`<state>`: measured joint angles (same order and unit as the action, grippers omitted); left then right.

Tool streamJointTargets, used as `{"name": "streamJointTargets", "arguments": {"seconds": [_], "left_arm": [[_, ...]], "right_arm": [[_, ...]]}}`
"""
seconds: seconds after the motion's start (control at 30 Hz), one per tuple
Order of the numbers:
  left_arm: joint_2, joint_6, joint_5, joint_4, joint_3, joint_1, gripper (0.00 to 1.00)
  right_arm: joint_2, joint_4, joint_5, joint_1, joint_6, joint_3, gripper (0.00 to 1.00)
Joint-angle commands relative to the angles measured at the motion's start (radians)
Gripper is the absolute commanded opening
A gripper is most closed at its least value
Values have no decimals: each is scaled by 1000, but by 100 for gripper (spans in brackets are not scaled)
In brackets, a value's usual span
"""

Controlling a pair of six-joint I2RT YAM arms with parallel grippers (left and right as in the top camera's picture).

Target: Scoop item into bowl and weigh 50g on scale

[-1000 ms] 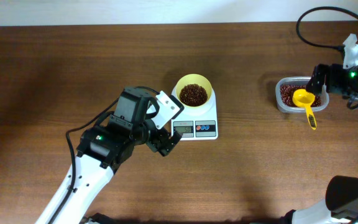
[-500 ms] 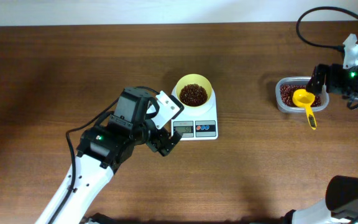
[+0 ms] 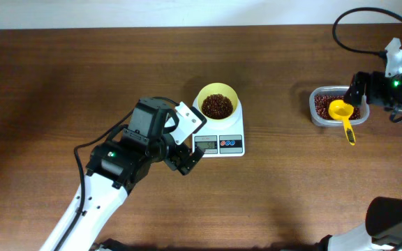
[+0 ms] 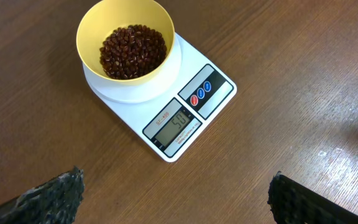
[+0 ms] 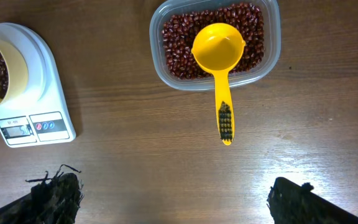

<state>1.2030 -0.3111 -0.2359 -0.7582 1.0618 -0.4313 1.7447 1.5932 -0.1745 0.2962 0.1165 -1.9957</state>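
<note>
A dark brown wooden table (image 3: 61,77), its grain running lengthwise, fills nearly every view. Soft light lies in a pale sheen on the boards between and just ahead of the right gripper's fingers (image 5: 55,199). Well ahead of them, a pale strip (image 3: 187,14), wall or floor I cannot tell, borders the table's far edge.

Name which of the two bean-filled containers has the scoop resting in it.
The clear rectangular container: the yellow scoop lies on its beans. The round yellow bowl on the scale holds only beans.
</note>
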Motion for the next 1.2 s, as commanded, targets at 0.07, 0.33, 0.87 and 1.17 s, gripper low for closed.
{"name": "streamJointTargets", "arguments": {"seconds": [0.07,0.33,0.87,1.17], "left_arm": [[-6,3,-11,2,0,4,99],[-7,28,-15,-8,0,4,99],[266,889,459,74,-1,-301,99],[337,1032,563,77,-1,-358,99]], "right_arm": [[-5,-3,9,0,10,-23,99],[-5,-3,9,0,10,-23,99],[-5,-3,9,0,10,-23,99],[-5,-3,9,0,10,-23,99]]}}
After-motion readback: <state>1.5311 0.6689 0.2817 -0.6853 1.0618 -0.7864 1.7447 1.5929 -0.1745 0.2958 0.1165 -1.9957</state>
